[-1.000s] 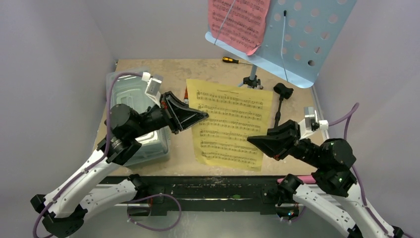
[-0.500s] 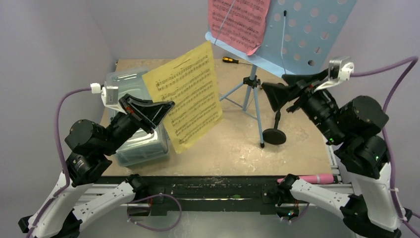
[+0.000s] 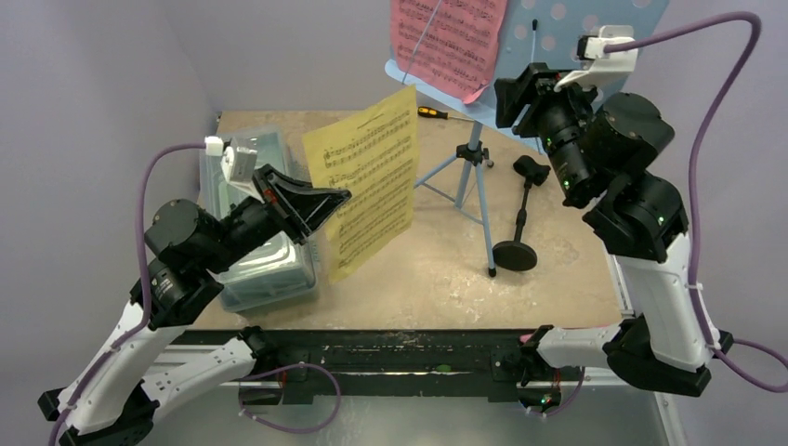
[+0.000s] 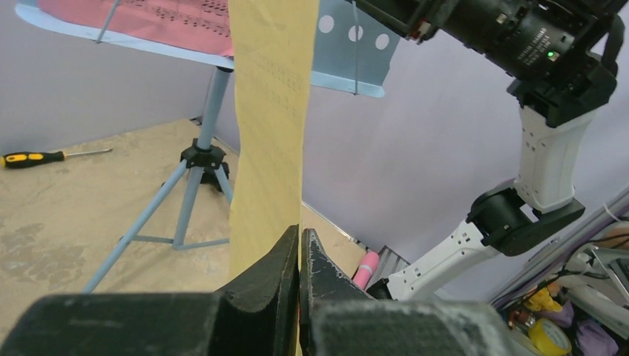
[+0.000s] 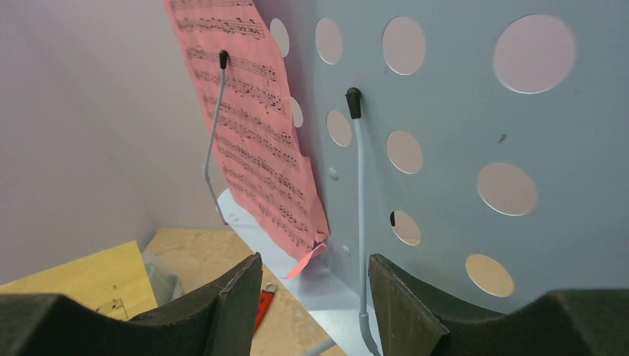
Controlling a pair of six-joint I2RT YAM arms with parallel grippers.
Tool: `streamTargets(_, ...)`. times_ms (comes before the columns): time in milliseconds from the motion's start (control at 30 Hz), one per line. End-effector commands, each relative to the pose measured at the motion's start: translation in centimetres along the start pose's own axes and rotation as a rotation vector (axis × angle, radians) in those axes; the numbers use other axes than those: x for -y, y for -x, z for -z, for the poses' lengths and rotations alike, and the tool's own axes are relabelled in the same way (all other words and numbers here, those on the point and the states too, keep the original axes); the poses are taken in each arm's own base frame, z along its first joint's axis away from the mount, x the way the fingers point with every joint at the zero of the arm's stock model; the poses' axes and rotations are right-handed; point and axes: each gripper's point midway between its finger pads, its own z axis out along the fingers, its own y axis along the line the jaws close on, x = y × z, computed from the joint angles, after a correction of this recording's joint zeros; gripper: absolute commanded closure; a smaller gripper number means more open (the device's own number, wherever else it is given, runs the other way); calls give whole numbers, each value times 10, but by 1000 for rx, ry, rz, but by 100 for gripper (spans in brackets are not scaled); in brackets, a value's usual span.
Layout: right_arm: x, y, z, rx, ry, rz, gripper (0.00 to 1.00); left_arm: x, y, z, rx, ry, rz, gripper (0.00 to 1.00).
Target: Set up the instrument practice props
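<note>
The light blue perforated music stand (image 3: 474, 153) stands at the back on its tripod, and its desk fills the right wrist view (image 5: 460, 111). A pink page (image 3: 446, 42) rests on the desk under a wire arm. My left gripper (image 3: 339, 197) is shut on the edge of the yellow page (image 3: 372, 190) and holds it upright above the table; the left wrist view shows the page (image 4: 271, 111) pinched in the jaws. My right gripper (image 3: 513, 98) is open and raised in front of the desk, with the second wire arm (image 5: 359, 208) showing between its fingers. The black mic stand (image 3: 520, 209) stands on its round base. The pink microphone (image 4: 365, 267) lies at the table's near right edge.
A clear lidded box (image 3: 256, 269) sits under my left arm at the table's left side. A yellow-and-black screwdriver (image 3: 432, 112) lies at the back by the wall. A red-handled tool (image 5: 261, 308) shows below the desk. Purple walls close in on three sides.
My left gripper kept hold of the yellow page and moved it a little. My right gripper rose up to the stand's desk.
</note>
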Motion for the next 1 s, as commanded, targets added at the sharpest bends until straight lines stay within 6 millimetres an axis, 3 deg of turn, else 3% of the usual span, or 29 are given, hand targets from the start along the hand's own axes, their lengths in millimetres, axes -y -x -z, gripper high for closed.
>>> streamTargets(0, 16, 12, -3, 44, -98, 16, 43, 28, 16, -14, 0, -144, -58, 100)
streamTargets(200, 20, 9, -10, 58, -141, 33, 53, 37, 38, -44, 2, -177, -116, 100)
streamTargets(467, 23, 8, -13, 80, -165, 43, 94, 36, 64, -76, 74, -161, -173, 100)
streamTargets(600, 24, 5, -14, 96, -168, 32, 100, 36, 79, -92, 102, -154, -225, 100)
streamTargets(967, 23, 15, 0, 209, -99, 16, 100, 43, 110, -127, 159, -180, -368, 100)
